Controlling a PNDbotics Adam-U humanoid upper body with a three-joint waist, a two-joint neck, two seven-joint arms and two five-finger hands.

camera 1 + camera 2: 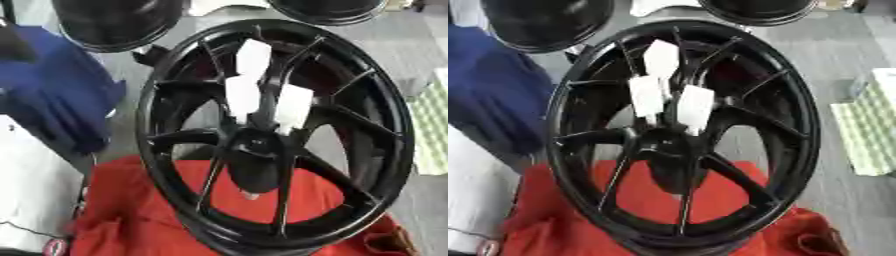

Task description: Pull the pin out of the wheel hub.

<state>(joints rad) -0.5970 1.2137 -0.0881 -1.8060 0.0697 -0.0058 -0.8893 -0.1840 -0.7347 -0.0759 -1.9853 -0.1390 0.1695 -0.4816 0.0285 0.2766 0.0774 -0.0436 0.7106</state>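
Pin unclear in wheel hub (255, 145)

Workshop: black wheel rims (114, 22) around

The wheel hub (276, 135) stands tilted in the middle, its lower rim resting on a cloth (131, 225) spread over the near part of the floor (842, 65). Three tags (254, 57) hang over its upper spokes, just above the centre. Behind it, at the far edge, lie two more wheels (114, 22), one left and one right. A padded mat (868, 130) lies to its right.
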